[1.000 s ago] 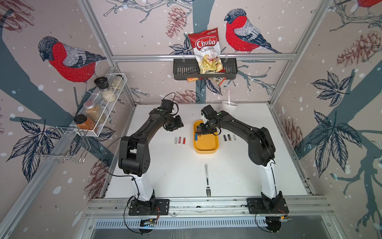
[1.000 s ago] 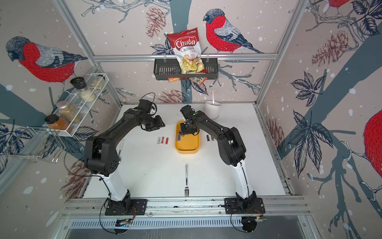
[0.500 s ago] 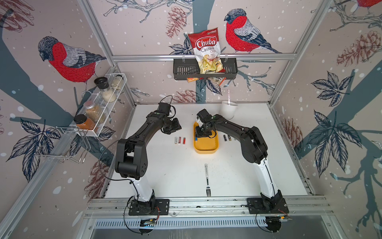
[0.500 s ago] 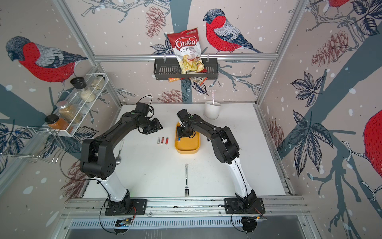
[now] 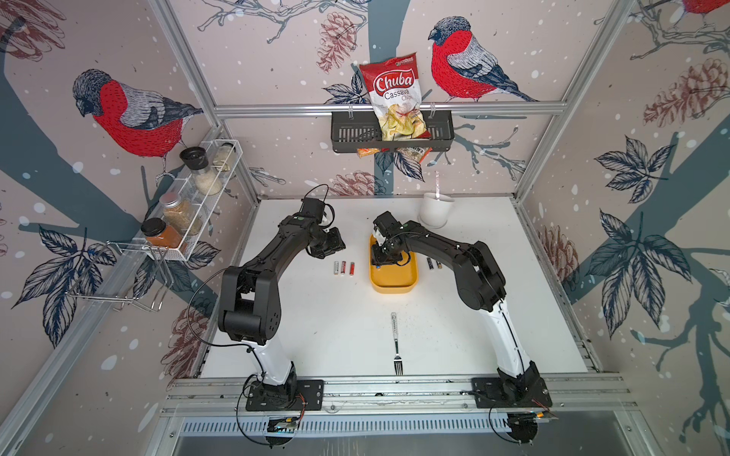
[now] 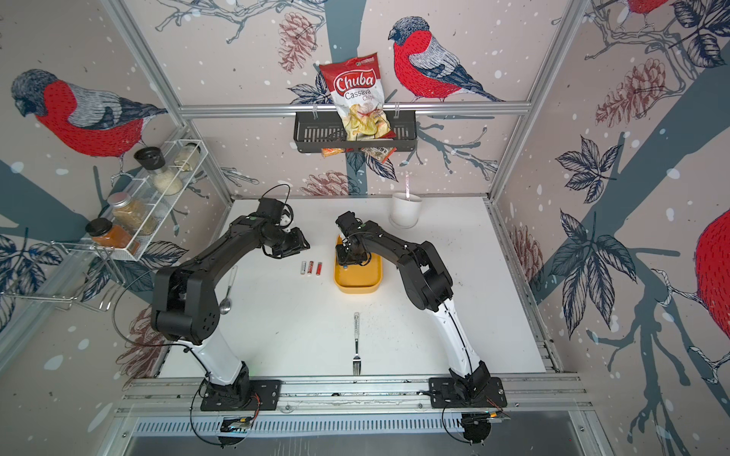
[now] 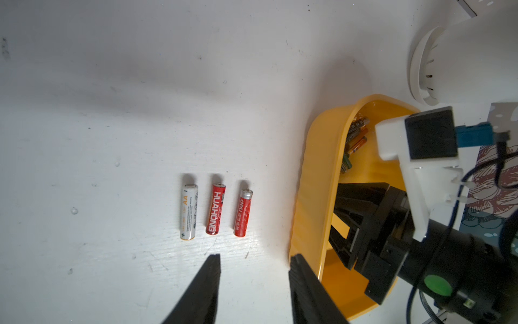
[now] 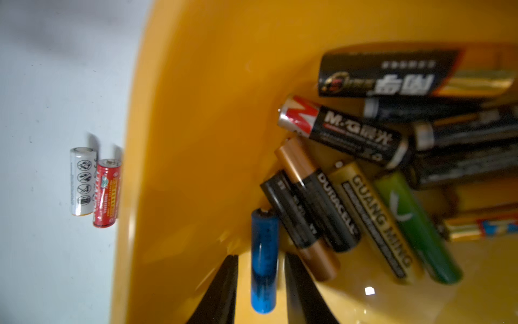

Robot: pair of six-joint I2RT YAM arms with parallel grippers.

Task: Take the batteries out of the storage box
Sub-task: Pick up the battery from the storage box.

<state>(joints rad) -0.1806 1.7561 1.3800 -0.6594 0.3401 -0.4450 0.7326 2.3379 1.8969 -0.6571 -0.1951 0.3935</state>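
Note:
The yellow storage box (image 5: pixel 395 282) (image 6: pixel 357 282) sits mid-table. In the right wrist view several batteries (image 8: pixel 364 168) lie piled at one end of it. My right gripper (image 8: pixel 262 254) (image 5: pixel 381 262) is down inside the box, open. Its fingers straddle a blue battery (image 8: pixel 263 269), with a gap on each side. Three batteries (image 5: pixel 343 267) (image 7: pixel 215 209), one white and two red, lie in a row on the table left of the box. Three more batteries (image 5: pixel 433 263) lie to its right. My left gripper (image 7: pixel 253 261) (image 5: pixel 335 246) hovers open and empty near that row, beside the box wall (image 7: pixel 308 196).
A fork (image 5: pixel 396 343) lies near the front of the table and a spoon (image 6: pixel 227 292) beside the left arm. A white cup (image 5: pixel 435 211) stands at the back right. A black basket (image 5: pixel 391 132) with a chips bag and a spice rack (image 5: pixel 189 201) hang on the walls.
My right gripper has shifted a little to the left inside the storage box. The left arm has hardly moved. Neither gripper's opening looks different.

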